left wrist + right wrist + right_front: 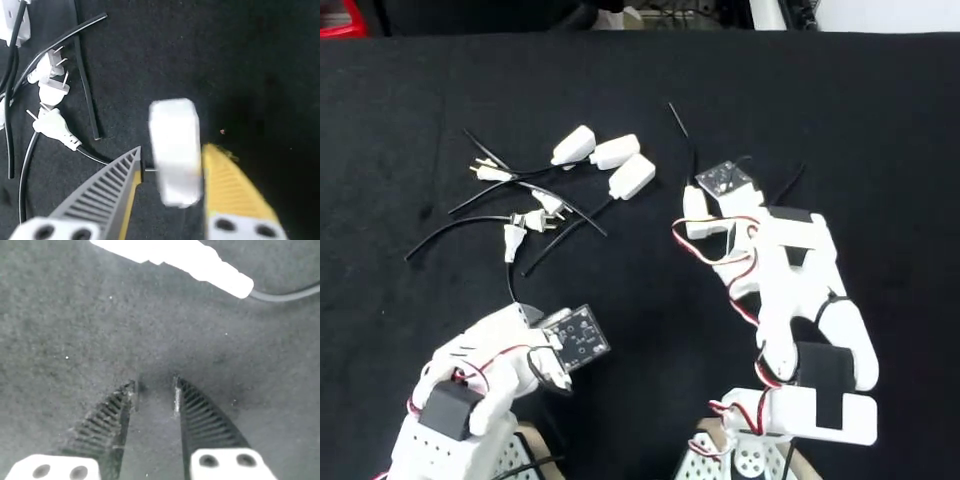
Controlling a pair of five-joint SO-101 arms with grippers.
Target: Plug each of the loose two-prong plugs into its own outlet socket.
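My left gripper [174, 149] is opening around a white outlet socket [175, 150], which is lifted above the black cloth between a grey finger [115, 185] and a yellow finger [230, 190]. Several white two-prong plugs [50, 125] on short black cords lie beside it; they also show left of centre [525, 220] from above. Three more white sockets [615, 152] lie in a cluster behind the plugs. My right gripper [154, 383] stands open just over the cloth with nothing between its fingers. A white corded piece [200, 260] lies just beyond its tips [695, 210].
Loose black cords [460, 225] fan out to the left of the plugs. The black table cloth [840, 110] reaches to the far edge, where room clutter begins. The left arm [480, 380] and the right arm [810, 330] stand along the near edge.
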